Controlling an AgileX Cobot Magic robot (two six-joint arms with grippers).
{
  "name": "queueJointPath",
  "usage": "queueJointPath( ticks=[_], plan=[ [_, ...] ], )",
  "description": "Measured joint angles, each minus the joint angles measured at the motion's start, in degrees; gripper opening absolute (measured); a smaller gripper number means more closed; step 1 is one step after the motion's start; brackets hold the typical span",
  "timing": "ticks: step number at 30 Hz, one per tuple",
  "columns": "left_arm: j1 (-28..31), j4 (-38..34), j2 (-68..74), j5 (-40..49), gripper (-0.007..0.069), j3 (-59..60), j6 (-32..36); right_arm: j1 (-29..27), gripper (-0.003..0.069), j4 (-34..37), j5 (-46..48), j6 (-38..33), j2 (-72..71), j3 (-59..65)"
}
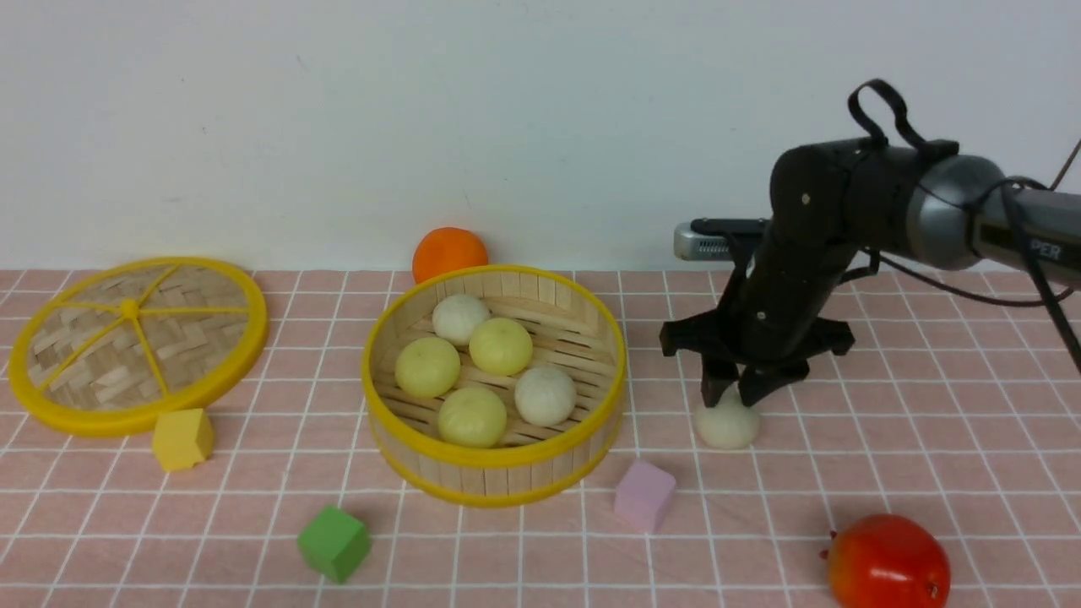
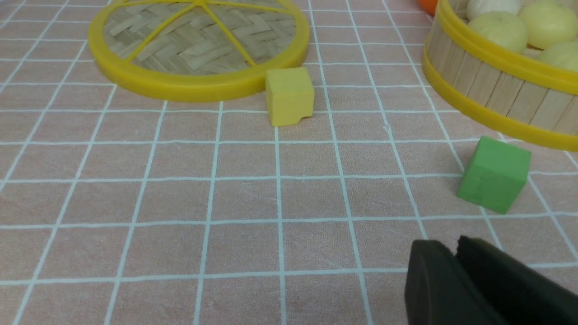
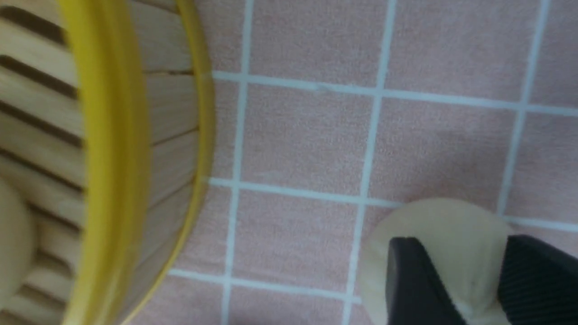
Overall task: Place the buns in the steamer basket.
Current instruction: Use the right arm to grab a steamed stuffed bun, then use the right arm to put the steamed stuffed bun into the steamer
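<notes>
Right claw (image 1: 731,394) of mine sits down over the last white bun (image 1: 726,425) on the mat, fingers on both sides, but I cannot tell if it squeezes yet. I should pinch softly, lift straight up, then carry it over the steamer basket (image 1: 498,460), where five buns (image 1: 500,345) wait.

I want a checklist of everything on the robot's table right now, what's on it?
Surface: pink gridded cloth.
Job's things: steamer basket holds five buns; sixth bun sits on the cloth beside it.
Clutter: lid, orange, red fruit, yellow block, green block, pink block.
Grippers: right gripper straddles the sixth bun, grip unclear; left gripper part open, empty.
Cables: black cable along the right arm.
Surroundings: plain white wall.
</notes>
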Motion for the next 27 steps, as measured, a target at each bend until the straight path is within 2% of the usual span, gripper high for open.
queueJointPath(
  ticks=[4,6,7,8,9,14,18,23,27],
  plan=[
    [0.0,0.0,0.0,0.0,0.0120,0.0,0.0,0.0,0.0250,0.0,0.0,0.0,0.4,-0.1],
    [0.0,0.0,0.0,0.0,0.0123,0.0,0.0,0.0,0.0136,0.0,0.9,0.0,0.4,-0.4],
    [0.0,0.0,0.0,0.0,0.0124,0.0,0.0,0.0,0.0127,0.0,1.0,0.0,0.4,-0.5],
    [0.0,0.0,0.0,0.0,0.0126,0.0,0.0,0.0,0.0064,0.0,1.7,0.0,0.0,-0.6],
    [0.0,0.0,0.0,0.0,0.0128,0.0,0.0,0.0,0.0036,0.0,2.4,0.0,-0.3,-0.7],
    [0.0,0.0,0.0,0.0,0.0129,0.0,0.0,0.0,0.0031,-0.1,4.7,0.0,-2.4,-3.1],
    [0.0,0.0,0.0,0.0,0.0132,0.0,0.0,1.2,0.0031,2.6,4.3,-1.6,-4.1,-8.9],
    [0.0,0.0,0.0,0.0,0.0136,0.0,0.0,5.3,0.0031,6.9,-4.3,-7.2,-3.9,-11.3],
    [0.0,0.0,0.0,0.0,0.0138,0.0,0.0,7.1,0.0031,9.9,-10.5,-8.9,-1.7,-11.6]
  ],
)
